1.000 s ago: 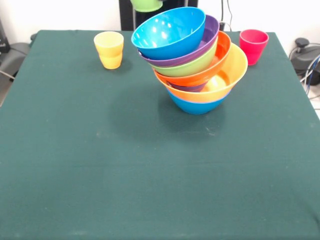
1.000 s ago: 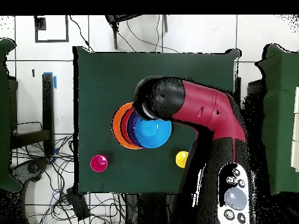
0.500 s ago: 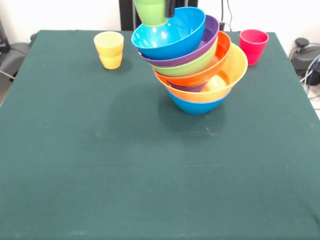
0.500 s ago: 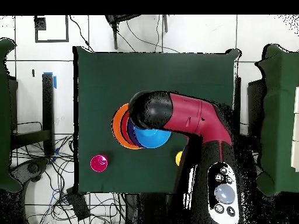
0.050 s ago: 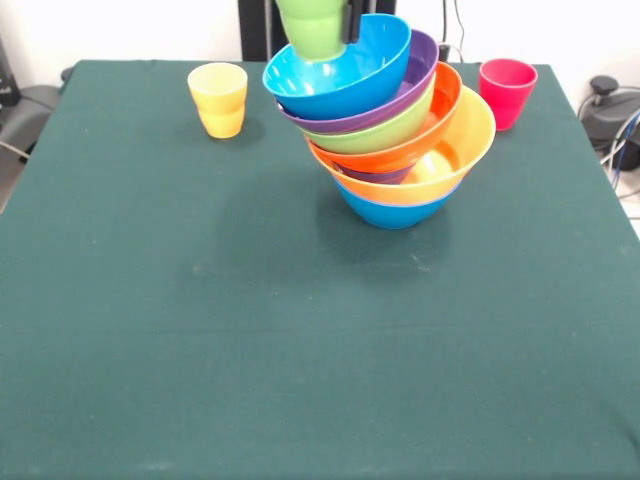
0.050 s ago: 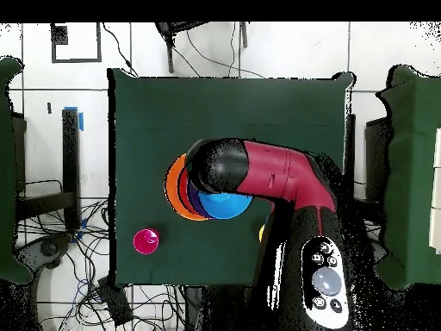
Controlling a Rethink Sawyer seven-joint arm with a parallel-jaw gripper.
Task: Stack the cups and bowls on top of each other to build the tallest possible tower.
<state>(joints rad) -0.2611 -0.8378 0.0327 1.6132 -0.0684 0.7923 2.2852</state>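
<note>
Hand point(image 5: 335, 15) grasping green cup point(image 5: 312, 30), held over tilted top blue bowl point(image 5: 335, 68) to seat it inside

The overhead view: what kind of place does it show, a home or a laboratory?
Probably a robotics laboratory: a red and black robot arm reaches over a green-covered table, loose cables lie on the tiled floor, and a leaning tower of bowls is the test.

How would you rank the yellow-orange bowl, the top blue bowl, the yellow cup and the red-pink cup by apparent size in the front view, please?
1. yellow-orange bowl, widest.
2. top blue bowl, clearly smaller across.
3. yellow cup and red-pink cup: they look about alike, so I would not rank them.
</note>
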